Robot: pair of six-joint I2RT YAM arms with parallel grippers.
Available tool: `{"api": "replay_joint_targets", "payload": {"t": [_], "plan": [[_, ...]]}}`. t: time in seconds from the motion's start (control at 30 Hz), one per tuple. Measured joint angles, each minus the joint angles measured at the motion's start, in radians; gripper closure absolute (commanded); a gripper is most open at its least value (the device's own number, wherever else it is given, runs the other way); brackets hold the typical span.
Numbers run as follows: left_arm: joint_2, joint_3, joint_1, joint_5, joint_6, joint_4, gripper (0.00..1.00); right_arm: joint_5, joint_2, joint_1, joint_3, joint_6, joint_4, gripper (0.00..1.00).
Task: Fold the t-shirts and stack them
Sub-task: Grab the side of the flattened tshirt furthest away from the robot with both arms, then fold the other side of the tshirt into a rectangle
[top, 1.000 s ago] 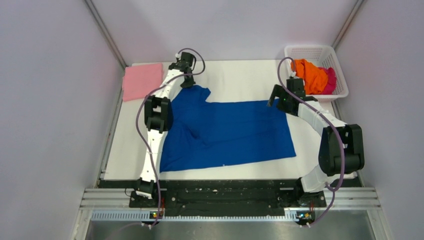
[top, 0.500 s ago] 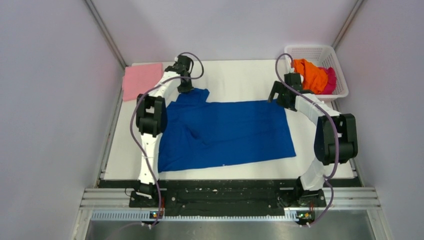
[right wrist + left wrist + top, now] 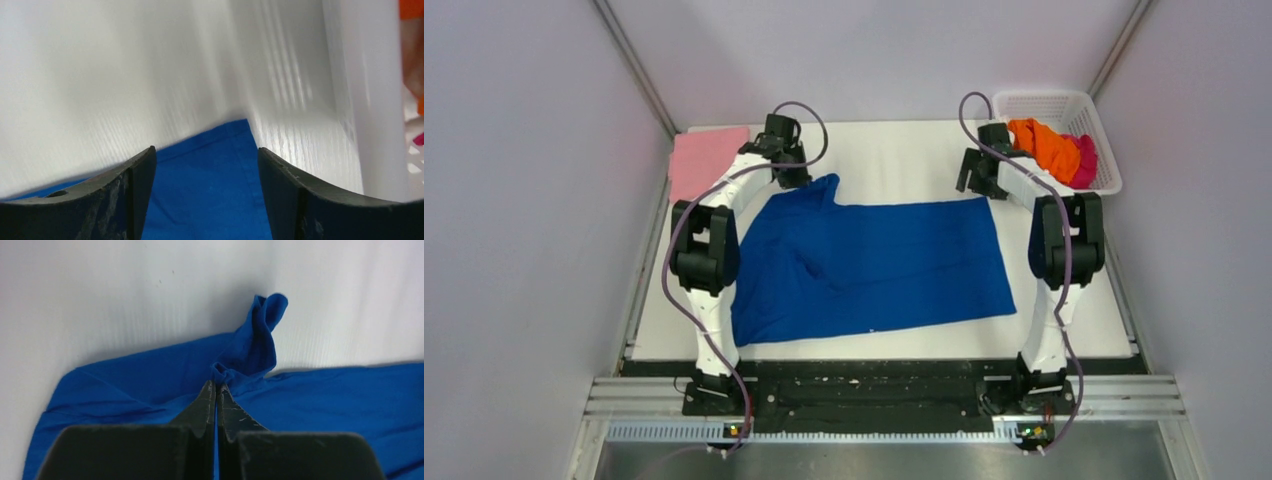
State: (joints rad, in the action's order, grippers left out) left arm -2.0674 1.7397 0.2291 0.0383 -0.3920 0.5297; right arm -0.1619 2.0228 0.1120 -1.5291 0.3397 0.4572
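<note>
The left claw (image 3: 216,386) pinched a raised fold of the blue tee (image 3: 874,265). The right claw (image 3: 206,152) hung spread above its far corner. The tee lay on the white worktop (image 3: 904,155) between grey walls (image 3: 524,200).

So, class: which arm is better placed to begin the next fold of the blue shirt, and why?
Probably left. The left gripper is shut on the shirt at its far edge, so it could lift at once. The right gripper hangs open over the far right corner, gripping nothing.
</note>
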Motion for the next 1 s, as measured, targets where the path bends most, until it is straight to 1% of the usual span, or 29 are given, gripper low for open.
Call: {"api": "replay_joint_targets", "payload": {"t": [0.1,0.2,0.37,0.5,0.67,0.73,0.77,0.83,0.97,1.0], "plan": [[0.0,-0.04,0.002,0.045,-0.008,0.0,1.0,-0.032,0.062,0.003,-0.064,-0.017,0.023,0.36],[0.012,-0.08,0.007,0.074,-0.018,0.0,1.0,-0.067,0.129,0.004,-0.126,-0.034,0.039,0.37],[0.074,-0.151,0.024,0.091,-0.037,-0.007,1.0,-0.111,0.149,0.011,-0.13,-0.045,0.059,0.39],[0.143,-0.2,0.031,0.097,-0.052,-0.019,1.0,-0.124,0.147,0.018,-0.119,-0.041,0.048,0.48],[0.218,-0.247,0.031,0.095,-0.061,-0.035,1.0,-0.127,0.116,0.025,-0.058,-0.022,-0.002,0.62],[0.246,-0.264,0.031,0.095,-0.063,-0.039,1.0,-0.132,0.096,0.026,-0.024,-0.013,-0.021,0.73],[0.257,-0.272,0.031,0.095,-0.063,-0.04,1.0,-0.135,0.088,0.026,-0.01,-0.007,-0.028,0.77],[0.288,-0.294,0.031,0.095,-0.067,-0.041,1.0,-0.151,0.071,0.027,0.023,0.005,-0.047,0.82],[0.343,-0.338,0.031,0.095,-0.077,-0.044,1.0,-0.175,0.051,0.03,0.06,0.019,-0.079,0.98],[0.356,-0.35,0.032,0.095,-0.078,-0.044,1.0,-0.179,0.05,0.03,0.063,0.019,-0.084,1.0]]}}
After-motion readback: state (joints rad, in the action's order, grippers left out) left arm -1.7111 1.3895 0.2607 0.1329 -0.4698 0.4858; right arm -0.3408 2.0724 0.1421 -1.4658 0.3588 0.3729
